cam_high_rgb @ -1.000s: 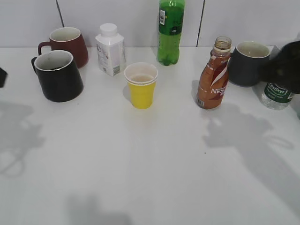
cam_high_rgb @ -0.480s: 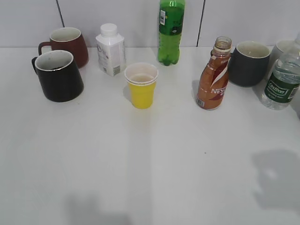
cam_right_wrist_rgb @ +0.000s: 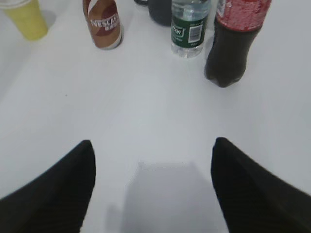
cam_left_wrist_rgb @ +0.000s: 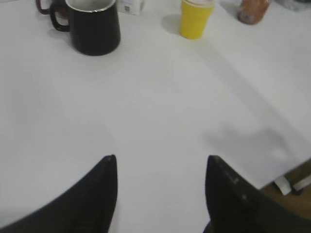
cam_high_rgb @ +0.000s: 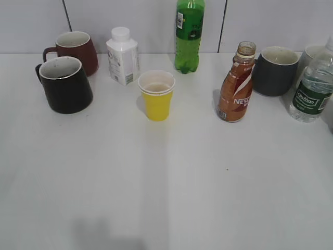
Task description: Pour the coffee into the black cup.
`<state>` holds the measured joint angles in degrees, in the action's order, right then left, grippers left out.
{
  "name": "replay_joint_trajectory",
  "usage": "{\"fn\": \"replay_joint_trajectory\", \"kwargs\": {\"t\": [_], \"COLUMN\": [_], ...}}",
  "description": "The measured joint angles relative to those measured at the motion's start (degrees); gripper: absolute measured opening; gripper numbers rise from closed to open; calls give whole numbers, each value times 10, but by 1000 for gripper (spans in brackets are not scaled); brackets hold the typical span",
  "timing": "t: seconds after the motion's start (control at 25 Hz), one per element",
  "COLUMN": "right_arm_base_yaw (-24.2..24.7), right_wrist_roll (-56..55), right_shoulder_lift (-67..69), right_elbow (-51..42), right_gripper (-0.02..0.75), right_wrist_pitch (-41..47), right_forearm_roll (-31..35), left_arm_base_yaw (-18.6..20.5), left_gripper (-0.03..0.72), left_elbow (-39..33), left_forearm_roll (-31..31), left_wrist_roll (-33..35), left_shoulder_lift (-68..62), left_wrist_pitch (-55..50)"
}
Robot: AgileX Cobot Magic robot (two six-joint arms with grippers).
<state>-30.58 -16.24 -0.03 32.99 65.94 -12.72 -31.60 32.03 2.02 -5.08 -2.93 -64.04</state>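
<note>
While both our fingers stay spread wide and hold nothing, the coffee bottle stands uncapped, well apart from the black cup.

White table, tiled wall

My table fills six o'clock; pale wall tiles with dark seams span twelve o'clock.

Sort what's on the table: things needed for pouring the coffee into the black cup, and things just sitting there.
Needed: coffee bottle, black cup.

Just sitting there: maroon mug, white carton, yellow cup, green soda bottle, grey mug, water bottle, cola bottle.
</note>
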Motion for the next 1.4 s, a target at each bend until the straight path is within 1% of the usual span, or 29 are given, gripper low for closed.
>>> {"fn": "replay_joint_trajectory", "kwargs": {"t": [0.12,0.32,1.0,1.08,1.2,1.32,1.4], "right_arm_base_yaw": [0,0,2,10,35,74,109], "right_wrist_roll": [4,15,21,21,21,21,21], "right_shoulder_lift": [-4,-5,-6,-6,-6,-6,-6], "right_elbow": [-20,-38,-42,-42,-42,-42,-42], "right_gripper": [577,577,575,575,575,575,574], "right_wrist_pitch": [1,-49,-51,-51,-51,-52,-52], "right_forearm_roll": [-4,2,4,4,4,4,4], "left_arm_base_yaw": [-1,-1,3,17,49,91,124], "left_gripper": [435,435,435,435,435,435,435], "left_elbow": [-12,-20,-20,-20,-20,-20,-20], "left_forearm_roll": [-13,-15,-16,-16,-16,-16,-16], "left_wrist_roll": [17,22,23,23,23,23,23], "left_shoulder_lift": [10,11,11,11,11,11,11], "left_wrist_pitch": [11,26,28,28,28,28,28]}}
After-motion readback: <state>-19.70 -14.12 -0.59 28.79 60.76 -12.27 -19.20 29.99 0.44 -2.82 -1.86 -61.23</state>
